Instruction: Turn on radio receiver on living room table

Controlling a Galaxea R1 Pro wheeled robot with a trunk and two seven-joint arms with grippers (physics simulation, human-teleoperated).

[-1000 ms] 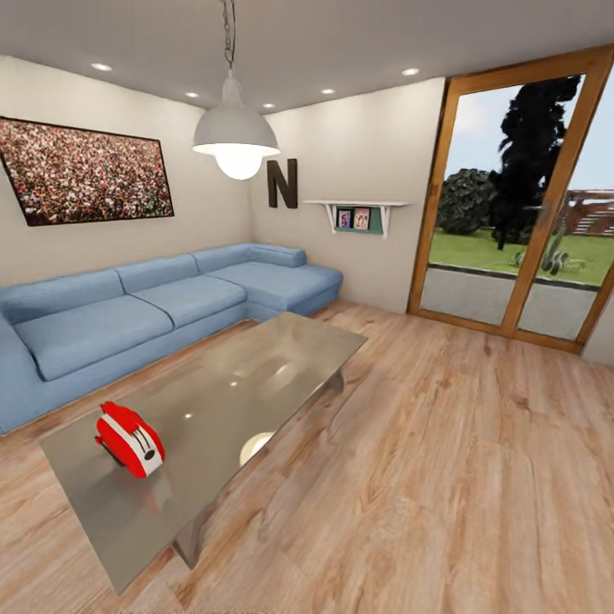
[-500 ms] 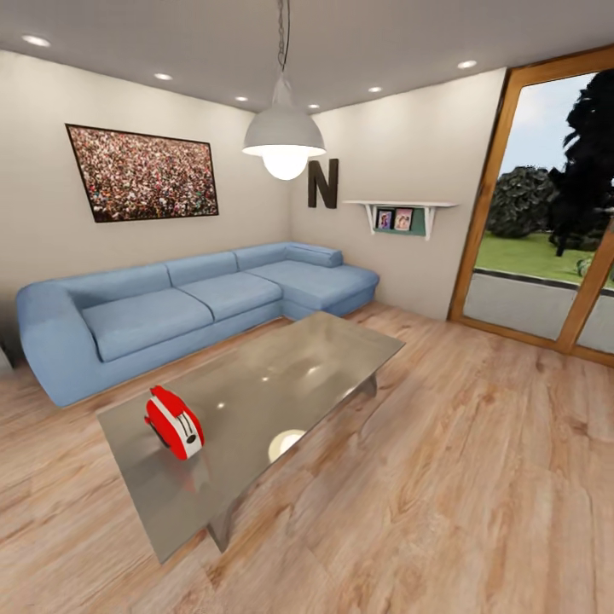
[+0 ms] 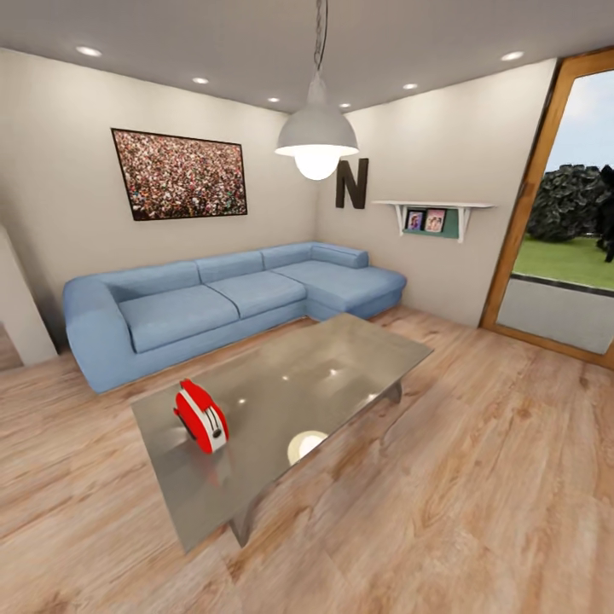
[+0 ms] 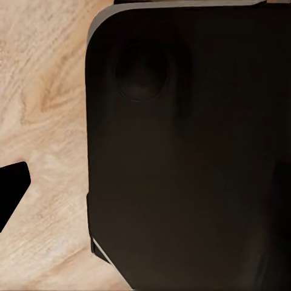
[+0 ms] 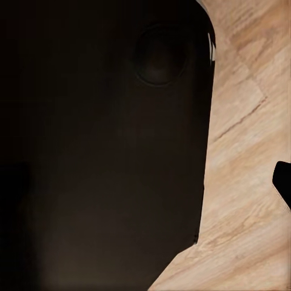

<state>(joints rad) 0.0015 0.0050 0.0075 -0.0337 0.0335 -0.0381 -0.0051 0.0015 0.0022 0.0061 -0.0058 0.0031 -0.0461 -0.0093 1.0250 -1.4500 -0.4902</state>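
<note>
Radio receiver sits on the table far ahead; claw positions and jaw states cannot be told

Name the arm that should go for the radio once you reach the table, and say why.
Left, tentatively. The radio receiver stands at the near left end of the table, left of the head view's centre, so the left arm would likely reach it more directly. Neither wrist view shows the jaws clearly.

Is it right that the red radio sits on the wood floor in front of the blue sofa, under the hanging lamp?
Not quite. In the head view the radio sits on the grey table, near its closer end, not on the wood floor. The rest holds: the blue sofa is behind it and the lamp hangs above.
</note>
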